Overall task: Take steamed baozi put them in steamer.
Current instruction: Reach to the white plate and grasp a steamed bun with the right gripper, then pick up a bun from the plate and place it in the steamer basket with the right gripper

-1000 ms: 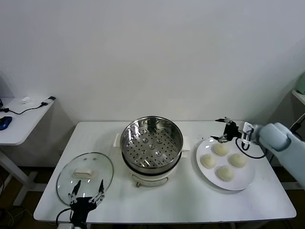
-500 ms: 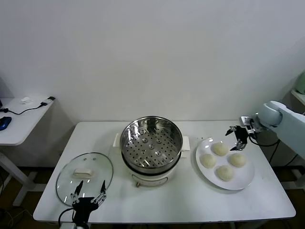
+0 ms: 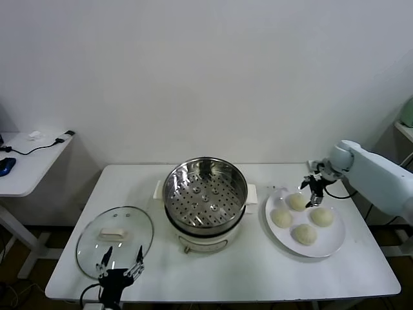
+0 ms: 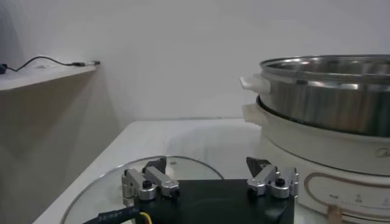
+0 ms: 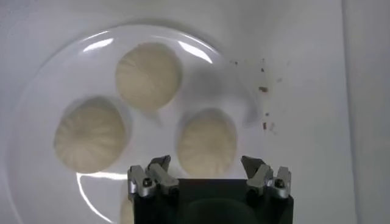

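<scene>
Right end effector (image 3: 314, 194): fingers spread wide apart and holding nothing; it hangs over the far edge of the flat white round plate (image 3: 332, 245), pointing down at the farthest bun. In the right wrist view (image 5: 207, 176) a bun sits directly under the gap between its fingertips, with no contact visible.

Left end effector (image 3: 120, 265): fingers apart, empty, raised above the near left edge of the white tabletop (image 3: 245, 274), just beside the near rim of the round glass lid with a white handle (image 3: 115, 234); the left wrist view (image 4: 210, 179) shows the lid lying flat right past its fingertips.

Steamed baozi: four small cream-white dome-shaped dough buns (image 3: 298, 201), all on the plate at the right of the tabletop, in a loose diamond and slightly apart.

Steamer: round shiny stainless-steel pot with a perforated tray, on a white electric base (image 3: 205, 192), in the middle of the tabletop between lid and plate; its tray is bare.

Change from a second ago: the right end effector was then at the plate's far rim with the arm reaching in from the right; half a second ago it was off the plate's far right edge; it is now above the buns. The left end effector, lid, steamer and buns are as before.
</scene>
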`<act>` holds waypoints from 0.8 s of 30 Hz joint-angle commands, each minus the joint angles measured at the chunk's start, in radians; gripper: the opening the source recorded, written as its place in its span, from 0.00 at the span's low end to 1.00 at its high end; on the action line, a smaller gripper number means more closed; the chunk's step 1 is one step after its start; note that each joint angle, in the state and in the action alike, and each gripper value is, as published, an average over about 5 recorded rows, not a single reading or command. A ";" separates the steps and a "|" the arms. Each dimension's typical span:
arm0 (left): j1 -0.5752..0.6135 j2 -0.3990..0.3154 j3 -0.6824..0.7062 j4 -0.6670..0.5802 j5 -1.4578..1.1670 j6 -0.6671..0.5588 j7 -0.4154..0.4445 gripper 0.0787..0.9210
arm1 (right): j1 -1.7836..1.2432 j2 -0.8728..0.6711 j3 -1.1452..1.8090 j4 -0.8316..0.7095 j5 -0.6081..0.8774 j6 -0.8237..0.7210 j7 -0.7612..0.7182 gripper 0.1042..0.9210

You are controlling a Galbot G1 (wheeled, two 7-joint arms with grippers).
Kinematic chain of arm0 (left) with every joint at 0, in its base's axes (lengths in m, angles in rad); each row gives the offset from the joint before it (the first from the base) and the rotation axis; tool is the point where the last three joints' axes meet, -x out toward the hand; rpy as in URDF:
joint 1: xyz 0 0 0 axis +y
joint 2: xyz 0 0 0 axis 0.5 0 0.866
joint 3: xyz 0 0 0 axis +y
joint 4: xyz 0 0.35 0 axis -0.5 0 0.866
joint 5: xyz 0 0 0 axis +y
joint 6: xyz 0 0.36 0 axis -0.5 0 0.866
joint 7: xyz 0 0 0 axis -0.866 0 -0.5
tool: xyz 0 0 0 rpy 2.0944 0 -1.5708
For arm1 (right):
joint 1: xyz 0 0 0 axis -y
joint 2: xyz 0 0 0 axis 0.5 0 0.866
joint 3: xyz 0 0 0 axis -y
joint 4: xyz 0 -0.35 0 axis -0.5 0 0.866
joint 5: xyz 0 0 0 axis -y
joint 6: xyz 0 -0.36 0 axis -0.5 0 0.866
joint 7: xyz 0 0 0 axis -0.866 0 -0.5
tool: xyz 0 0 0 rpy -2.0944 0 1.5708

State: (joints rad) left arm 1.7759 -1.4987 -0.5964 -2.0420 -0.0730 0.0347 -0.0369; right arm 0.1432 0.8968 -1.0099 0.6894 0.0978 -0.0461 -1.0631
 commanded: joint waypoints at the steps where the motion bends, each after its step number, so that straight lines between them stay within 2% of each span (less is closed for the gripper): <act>1: 0.000 -0.003 0.001 0.003 0.003 -0.002 0.001 0.88 | -0.038 0.072 0.026 -0.113 -0.009 -0.010 0.009 0.84; 7: -0.002 -0.005 0.002 0.003 0.004 -0.002 -0.001 0.88 | -0.051 0.084 0.042 -0.125 -0.024 -0.013 0.023 0.82; 10: -0.001 -0.006 0.002 0.002 0.004 -0.002 -0.002 0.88 | -0.050 0.087 0.041 -0.123 -0.029 -0.016 0.024 0.75; 14: 0.001 -0.009 0.002 -0.001 0.005 -0.003 -0.004 0.88 | -0.032 0.075 0.030 -0.096 -0.030 -0.018 0.022 0.61; 18: 0.006 -0.014 0.006 -0.005 0.011 -0.006 -0.005 0.88 | 0.029 0.022 -0.012 0.012 0.010 -0.023 0.011 0.48; 24: 0.013 -0.020 0.015 -0.005 0.023 -0.015 -0.008 0.88 | 0.331 -0.075 -0.218 0.275 0.122 0.005 -0.024 0.45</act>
State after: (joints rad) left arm 1.7882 -1.5173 -0.5820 -2.0468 -0.0539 0.0215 -0.0449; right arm 0.2338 0.8985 -1.0683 0.7402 0.1311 -0.0568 -1.0696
